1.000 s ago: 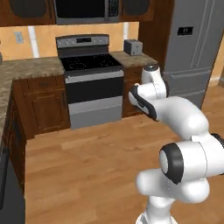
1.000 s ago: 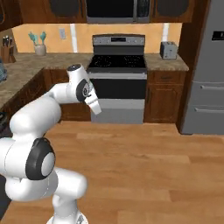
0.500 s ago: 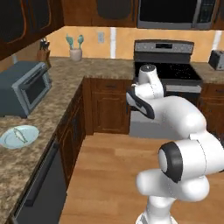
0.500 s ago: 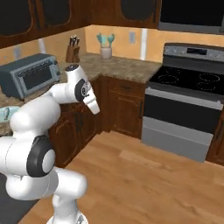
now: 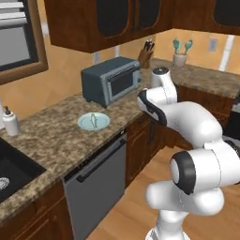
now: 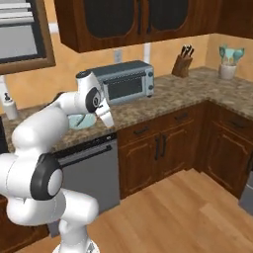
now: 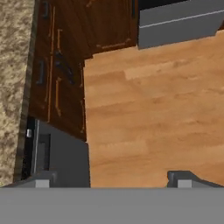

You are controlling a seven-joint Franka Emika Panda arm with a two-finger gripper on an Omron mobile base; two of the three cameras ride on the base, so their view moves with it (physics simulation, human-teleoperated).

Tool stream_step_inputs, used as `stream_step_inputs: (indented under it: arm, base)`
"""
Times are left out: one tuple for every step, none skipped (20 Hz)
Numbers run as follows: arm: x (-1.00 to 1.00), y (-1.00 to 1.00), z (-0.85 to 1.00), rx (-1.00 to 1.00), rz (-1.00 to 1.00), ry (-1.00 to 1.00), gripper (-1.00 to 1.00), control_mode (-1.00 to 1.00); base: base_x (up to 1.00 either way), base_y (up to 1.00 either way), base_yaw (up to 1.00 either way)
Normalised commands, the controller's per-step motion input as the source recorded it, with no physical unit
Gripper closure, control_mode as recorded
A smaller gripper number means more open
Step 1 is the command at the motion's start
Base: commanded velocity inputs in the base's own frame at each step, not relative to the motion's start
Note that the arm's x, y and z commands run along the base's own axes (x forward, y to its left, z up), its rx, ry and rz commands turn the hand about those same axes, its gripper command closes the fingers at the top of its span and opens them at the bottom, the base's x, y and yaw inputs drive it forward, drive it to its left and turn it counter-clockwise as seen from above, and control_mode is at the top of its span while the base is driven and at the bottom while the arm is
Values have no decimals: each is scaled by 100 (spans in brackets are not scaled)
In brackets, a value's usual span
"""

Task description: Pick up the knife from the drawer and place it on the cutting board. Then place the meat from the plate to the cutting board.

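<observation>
A toaster oven [image 5: 111, 80] stands at the back of the granite worktop [image 5: 56, 140], with a knife block [image 5: 146, 52] and a pale utensil holder [image 5: 180, 55] further along toward the corner. A soap bottle [image 5: 9, 122] sits near the back edge beside the black sink [image 5: 9, 173]. A grey dishwasher [image 5: 96, 185] fits under the worktop's front edge

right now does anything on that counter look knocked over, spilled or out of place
Nothing stands out. The plate sits flat on the counter with the pale meat on it, the toaster oven stands square behind it, and the knife block is upright.
</observation>
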Motion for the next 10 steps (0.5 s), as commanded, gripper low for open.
stream_step_inputs:
  arm:
    - [0, 0, 0, 0, 0, 0, -100, 100]
    - [0, 0, 0, 0, 0, 0, -100, 100]
    - [0, 0, 0, 0, 0, 0, -100, 100]
    - [0, 0, 0, 0, 0, 0, -100, 100]
    - [0, 0, 0, 0, 0, 0, -100, 100]
    - [0, 0, 0, 0, 0, 0, -100, 100]
    - [0, 0, 0, 0, 0, 0, -100, 100]
    - [0, 0, 0, 0, 0, 0, -100, 100]
    - [0, 0, 0, 0, 0, 0, -100, 100]
    - [0, 0, 0, 0, 0, 0, -100, 100]
  base:
    - [92, -15, 61]
    - [91, -21, 58]
    - [89, -19, 54]
    - [80, -1, 49]
    - [76, 0, 48]
    - [74, 0, 47]
    - [87, -11, 47]
    - [74, -34, 47]
    - [49, -29, 46]
    - [0, -23, 44]
